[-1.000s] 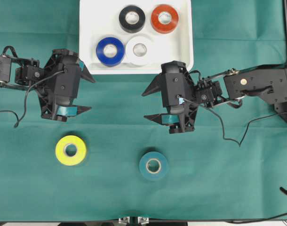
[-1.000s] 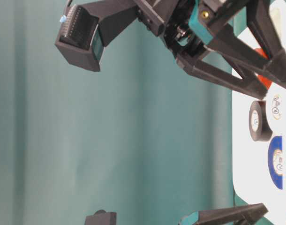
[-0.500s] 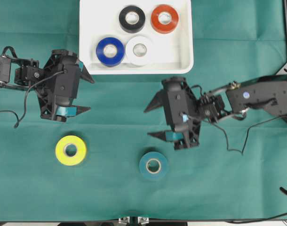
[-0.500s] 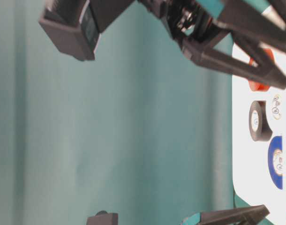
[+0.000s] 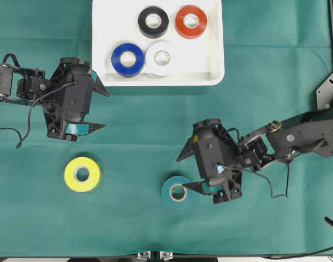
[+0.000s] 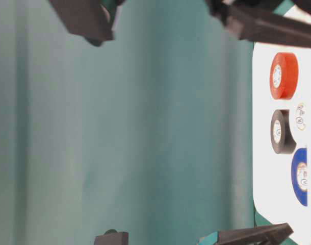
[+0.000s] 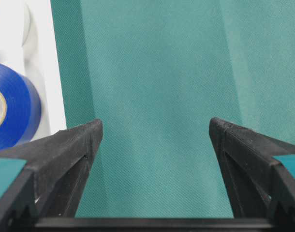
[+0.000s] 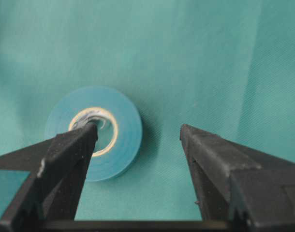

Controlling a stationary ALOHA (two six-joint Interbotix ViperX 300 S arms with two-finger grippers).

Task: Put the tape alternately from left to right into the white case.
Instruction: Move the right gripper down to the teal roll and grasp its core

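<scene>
Overhead view: my right hand hangs wide open and empty beside the teal roll on the worktop, near side. One finger overlaps its core. I'd centre, straddle the rim, then close.

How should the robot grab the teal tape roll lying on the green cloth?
The teal tape roll lies flat, hole up, on the green cloth. Probably best to come straight down from above with the open right gripper, one finger on each side of the round outer wall, or one in the hole and one outside, then squeeze.
</scene>
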